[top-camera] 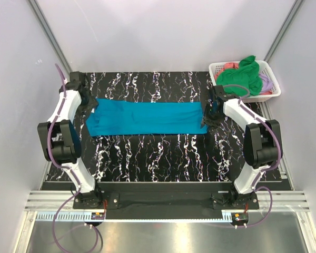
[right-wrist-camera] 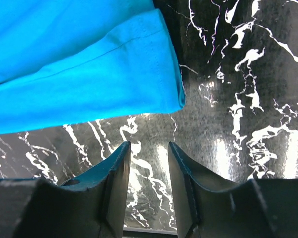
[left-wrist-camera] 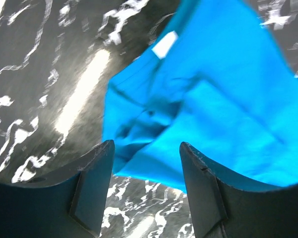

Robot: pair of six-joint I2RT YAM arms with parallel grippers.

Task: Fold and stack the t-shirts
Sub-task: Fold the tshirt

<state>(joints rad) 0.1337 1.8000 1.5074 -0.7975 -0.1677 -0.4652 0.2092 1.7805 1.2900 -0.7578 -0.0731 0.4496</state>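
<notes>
A teal-blue t-shirt (top-camera: 147, 118) lies folded into a long band across the black marbled table (top-camera: 158, 153). My left gripper (top-camera: 90, 109) sits at its left end, open, with the rumpled collar end of the t-shirt (left-wrist-camera: 203, 99) just past its fingertips and nothing between them. At the right end, my right gripper (top-camera: 207, 117) is open too, its jaws over bare table. The hem corner of the t-shirt (right-wrist-camera: 89, 69) lies a little beyond the right gripper (right-wrist-camera: 149, 148). More t-shirts, a green one (top-camera: 245, 76) among them, are piled in the basket.
A white lattice basket (top-camera: 270, 94) stands at the back right corner, holding the green shirt plus coral-pink (top-camera: 229, 66) and lilac (top-camera: 264, 80) cloth. White walls close in the table on three sides.
</notes>
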